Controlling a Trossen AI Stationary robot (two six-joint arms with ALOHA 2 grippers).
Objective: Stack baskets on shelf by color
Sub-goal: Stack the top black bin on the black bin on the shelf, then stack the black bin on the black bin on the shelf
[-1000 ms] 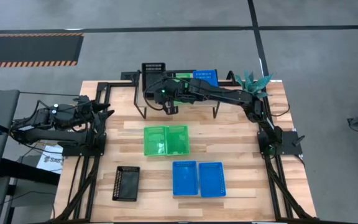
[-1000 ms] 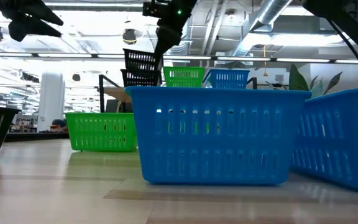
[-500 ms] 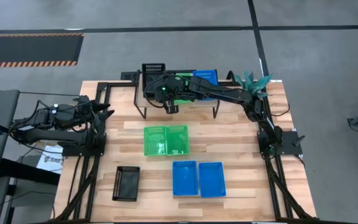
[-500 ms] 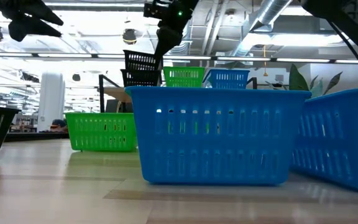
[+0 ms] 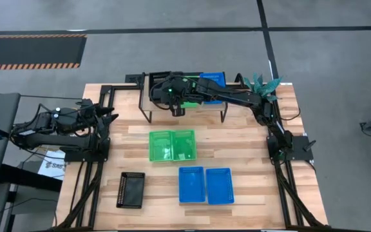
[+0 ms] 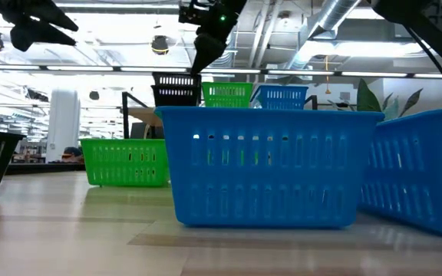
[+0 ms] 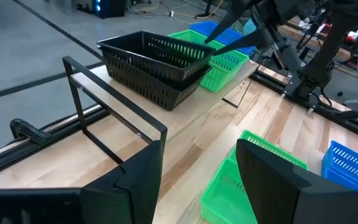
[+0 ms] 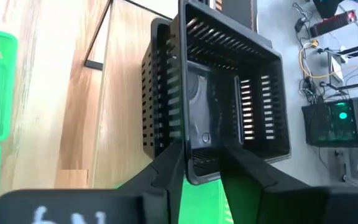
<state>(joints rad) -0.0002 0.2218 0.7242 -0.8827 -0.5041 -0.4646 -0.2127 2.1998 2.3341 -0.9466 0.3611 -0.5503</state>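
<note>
A black basket (image 8: 229, 93) sits level in a second black basket (image 7: 160, 84) at the left end of the shelf (image 7: 185, 118). My right gripper (image 8: 201, 168) has let go of the upper one and reaches over the shelf from the table's right (image 5: 171, 89). A green basket (image 6: 227, 94) and a blue basket (image 6: 281, 96) stand next to them on the shelf. My left gripper (image 7: 197, 180) is open and empty over the table's left edge (image 5: 108, 116). My right gripper is open at the upper black basket's wall (image 8: 194, 177) on the side facing the green basket. The fingers slant down from above and from the table's right. The basket sits level, nested in the lower black basket on the shelf.
On the tabletop two green baskets (image 5: 172, 145) lie side by side in the middle, two blue baskets (image 5: 205, 185) nearer the front, and one black basket (image 5: 131, 189) at the front left. A green plant (image 5: 263, 84) stands at the far right corner.
My right gripper has hardly moved and has let go of the black basket. The basket stood tilted above the lower black basket and now sits level inside it.
</note>
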